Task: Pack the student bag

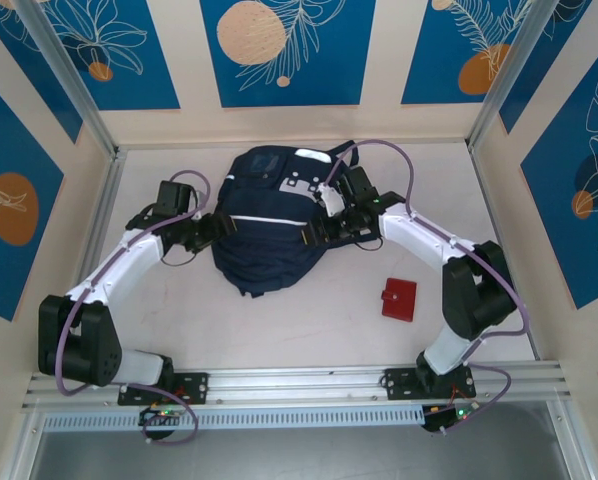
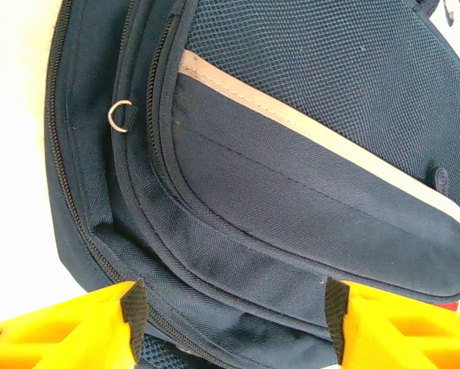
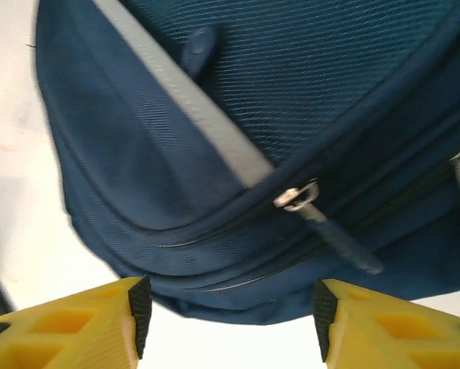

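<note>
Jaws of the left gripper (image 2: 234,307) are being held partly apart astride fabric of the student bag (image 1: 264,235) at its 9 o'clock side, no pinch evident, while those of the right gripper (image 3: 230,307) are being held apart at 3 o'clock, nothing between them. The bag is being rested flat mid-table (image 1: 309,330). By judgement, the zipper pull (image 3: 299,198), at 12 o'clock from the right fingers, is best being pinched squarely while the left side is being braced.

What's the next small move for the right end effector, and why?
Probably ease the right end effector forward and close on the zipper pull: its jaws stand open at the edge of the student bag, the bag looks zipped shut, and the pull lies ahead, slightly right of centre.
</note>
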Tool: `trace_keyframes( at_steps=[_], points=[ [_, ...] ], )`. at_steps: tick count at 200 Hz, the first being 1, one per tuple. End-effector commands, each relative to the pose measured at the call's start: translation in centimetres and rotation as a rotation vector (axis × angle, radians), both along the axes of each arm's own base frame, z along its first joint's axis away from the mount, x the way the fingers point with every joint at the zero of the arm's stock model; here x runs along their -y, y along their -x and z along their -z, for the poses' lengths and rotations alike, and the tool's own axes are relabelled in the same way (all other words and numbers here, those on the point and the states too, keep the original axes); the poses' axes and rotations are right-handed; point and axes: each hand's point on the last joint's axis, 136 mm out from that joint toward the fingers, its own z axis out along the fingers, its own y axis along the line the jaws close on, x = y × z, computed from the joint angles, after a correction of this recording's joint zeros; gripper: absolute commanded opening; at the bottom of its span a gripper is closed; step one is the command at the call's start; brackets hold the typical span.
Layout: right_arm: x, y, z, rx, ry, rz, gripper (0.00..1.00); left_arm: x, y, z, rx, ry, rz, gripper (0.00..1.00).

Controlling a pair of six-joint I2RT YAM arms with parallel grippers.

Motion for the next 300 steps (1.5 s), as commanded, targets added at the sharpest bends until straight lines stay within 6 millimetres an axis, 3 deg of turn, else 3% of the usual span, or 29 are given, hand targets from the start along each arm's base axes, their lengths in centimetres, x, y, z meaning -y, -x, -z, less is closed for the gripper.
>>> trace_keyframes(
  at_steps=[1,52,83,126,153,177,217,257,300],
  points=[
    [0.9,-2.0,1.1,0.072,0.121,-0.003,0.51,0.2,0.0,-0.5,0.007,-0.018,0.013,0.64],
    [0.9,-3.4,1.4,0.12,0.175,-0.057,0.51,1.1,0.1,-0.9,0.008,0.0,0.026,0.64],
    [-0.8,-1.7,1.4,0.051,0.074,-0.178,0.55,2.6,-0.6,-1.9,0.036,0.023,0.055,0.64],
    [-1.4,-0.6,2.1,-0.002,0.058,-0.229,0.34,6.3,-2.7,-3.2,0.089,0.027,0.132,0.61],
    [-1.3,-0.6,2.2,0.003,0.067,-0.224,0.2,10.5,-5.0,-3.6,0.123,0.029,0.195,0.44],
    [-1.2,-0.6,1.9,0.021,0.058,-0.208,0.11,13.0,-7.4,-2.2,0.118,-0.028,0.179,0.3],
    [-0.8,0.6,1.7,0.028,0.043,-0.192,0.07,13.2,-11.1,1.6,0.086,-0.177,0.059,0.12],
    [-1.7,3.1,1.3,0.037,0.036,-0.209,0.04,14.1,-11.8,4.7,0.018,-0.249,0.05,0.06],
    [-5.3,6.6,0.7,0.053,-0.002,-0.26,0.03,13.9,-11.3,7.4,-0.051,-0.252,-0.001,0.01]
  ],
)
